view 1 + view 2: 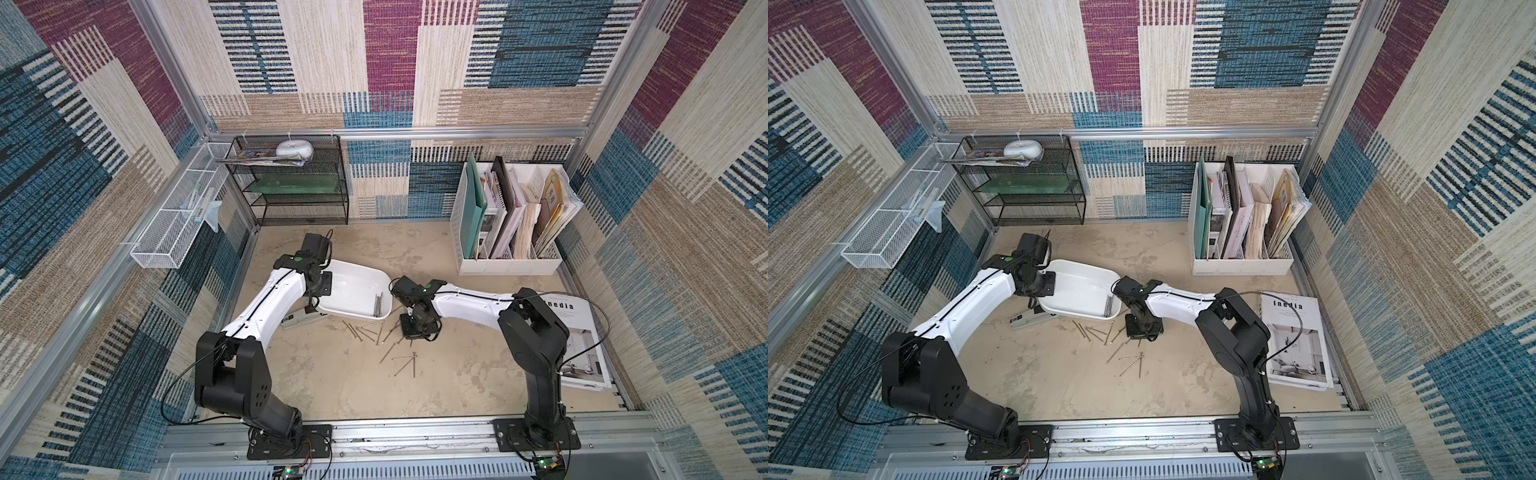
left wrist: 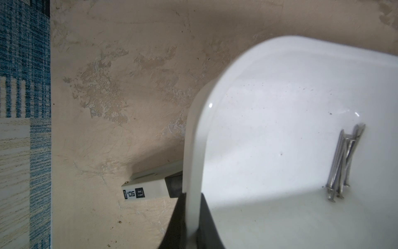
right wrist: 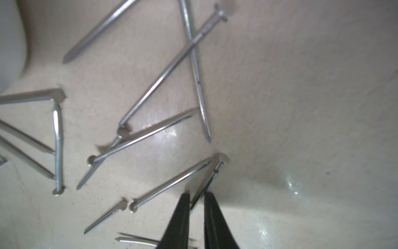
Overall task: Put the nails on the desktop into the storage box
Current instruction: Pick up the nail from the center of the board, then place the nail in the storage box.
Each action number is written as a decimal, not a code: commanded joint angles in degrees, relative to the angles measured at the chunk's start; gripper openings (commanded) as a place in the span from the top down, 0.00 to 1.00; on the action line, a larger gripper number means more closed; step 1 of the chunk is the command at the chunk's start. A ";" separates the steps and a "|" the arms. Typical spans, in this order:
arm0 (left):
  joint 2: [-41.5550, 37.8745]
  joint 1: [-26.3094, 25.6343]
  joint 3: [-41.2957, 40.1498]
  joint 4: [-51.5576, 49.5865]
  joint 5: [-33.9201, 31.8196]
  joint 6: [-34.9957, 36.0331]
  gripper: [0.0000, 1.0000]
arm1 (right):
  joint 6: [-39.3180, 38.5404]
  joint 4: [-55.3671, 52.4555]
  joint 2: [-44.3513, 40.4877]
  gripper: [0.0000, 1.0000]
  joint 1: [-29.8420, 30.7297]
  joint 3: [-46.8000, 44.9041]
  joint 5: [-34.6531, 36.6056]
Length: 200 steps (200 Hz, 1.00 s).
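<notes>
The right pincer [image 3: 197, 199] is closing, nearly shut, around the shaft of one nail [image 3: 212, 174], light, stiff and probably slippery, among nails [image 1: 374, 332] lying scattered mid-frame on the counter [image 1: 328, 374] beside the storage box [image 1: 353, 286], whose rim the left pincer [image 2: 192, 207] is clamping.

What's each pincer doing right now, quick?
The left pincer is closed on the storage box rim.
The right pincer is closing on one nail.
</notes>
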 commanded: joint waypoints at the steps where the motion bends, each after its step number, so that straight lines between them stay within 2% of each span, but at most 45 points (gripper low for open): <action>1: 0.02 0.09 0.60 -0.16 -0.39 0.10 1.00 | -0.75 -2.66 0.02 0.93 -0.41 -3.59 1.82; 17: -0.01 0.09 0.62 -0.20 -0.27 0.14 1.00 | -2.23 -3.98 0.26 1.00 -0.91 -4.40 2.77; 45: -0.06 0.13 0.54 -0.15 -0.50 0.16 1.00 | -3.38 -5.02 -1.08 1.00 -2.44 -5.61 5.91; 74: -0.09 0.10 0.55 -0.18 -0.50 0.14 1.00 | -4.20 -5.28 -7.79 1.00 -3.66 -2.99 8.48; 96: -0.03 0.04 0.55 -0.16 -0.36 0.08 1.00 | -5.58 -2.91 -11.33 1.00 -4.39 3.54 3.42; 121: 0.01 0.16 0.53 -0.24 -0.53 0.09 1.00 | -5.65 1.00 -9.35 1.00 -4.27 12.57 -4.61; 157: 0.00 0.12 0.52 -0.23 -0.63 0.08 1.00 | -2.90 9.77 0.45 1.00 -2.98 21.83 -17.14; 200: 0.15 0.09 0.51 -0.25 -0.67 0.13 1.00 | -1.42 10.84 12.80 1.00 -2.15 32.23 -21.15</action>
